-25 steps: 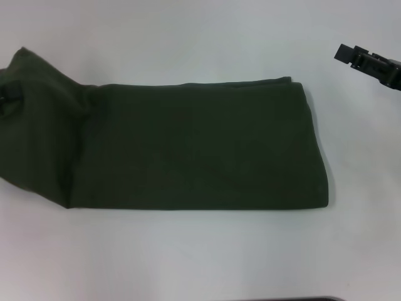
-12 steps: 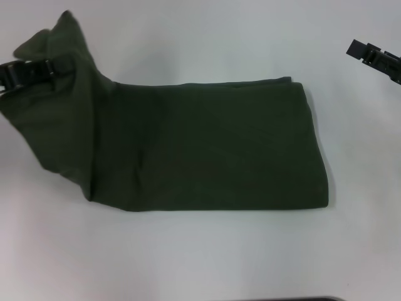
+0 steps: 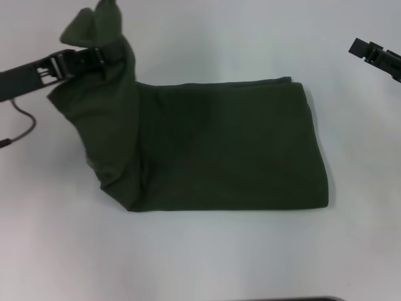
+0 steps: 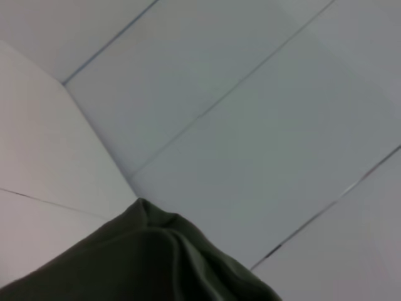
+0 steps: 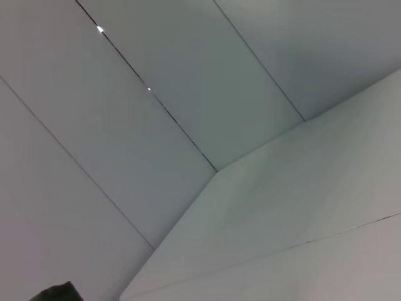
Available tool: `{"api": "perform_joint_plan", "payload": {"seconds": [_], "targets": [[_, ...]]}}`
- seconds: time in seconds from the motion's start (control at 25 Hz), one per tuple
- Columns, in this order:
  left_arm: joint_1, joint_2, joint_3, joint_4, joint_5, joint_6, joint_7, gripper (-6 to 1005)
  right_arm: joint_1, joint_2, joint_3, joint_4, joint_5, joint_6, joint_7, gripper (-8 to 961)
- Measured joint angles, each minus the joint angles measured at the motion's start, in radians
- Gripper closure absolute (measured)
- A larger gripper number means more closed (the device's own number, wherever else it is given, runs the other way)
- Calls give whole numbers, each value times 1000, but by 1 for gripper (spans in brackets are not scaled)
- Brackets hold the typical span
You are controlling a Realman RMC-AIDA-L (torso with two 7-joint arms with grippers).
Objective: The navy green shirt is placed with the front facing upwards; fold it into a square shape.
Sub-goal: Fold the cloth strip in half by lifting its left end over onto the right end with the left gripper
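The navy green shirt (image 3: pixel 232 144) lies on the white table as a long dark olive band, plain side up, with no lettering showing. Its left end is bunched and lifted off the table, and my left gripper (image 3: pixel 103 55) is shut on that raised fabric at the upper left. The held cloth hangs down to the band's front left corner. In the left wrist view only a fold of the shirt (image 4: pixel 144 263) shows, low in the picture. My right gripper (image 3: pixel 373 55) hovers at the far right edge, apart from the shirt's right end.
The white table (image 3: pixel 207 263) surrounds the shirt on all sides. A thin cable (image 3: pixel 25 125) hangs under my left arm. A dark edge (image 3: pixel 294 299) shows at the bottom of the head view. The right wrist view shows the table edge and wall panels.
My left gripper has carried the shirt's left end up and to the right, shortening the flat part. The right gripper has barely moved.
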Motion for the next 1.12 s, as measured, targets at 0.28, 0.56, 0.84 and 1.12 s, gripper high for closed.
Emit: {"api": "perform_joint_plan", "payload": {"seconds": [0.28, 0.56, 0.84, 1.12], "targets": [[-21, -25, -1, -47, -1, -8, 33, 966, 0, 0, 0, 0, 0, -3, 0, 29], [-43, -43, 8, -100, -1, -21, 68, 966, 0, -10, -1, -3, 0, -3, 4, 29], [-75, -45, 53, -154, -1, -97, 93, 966, 1, -12, -8, -1, 0, -4, 4, 28], [-111, -48, 142, -158, -1, -177, 149, 966, 1, -12, -9, 0, -3, -5, 5, 28]]}}
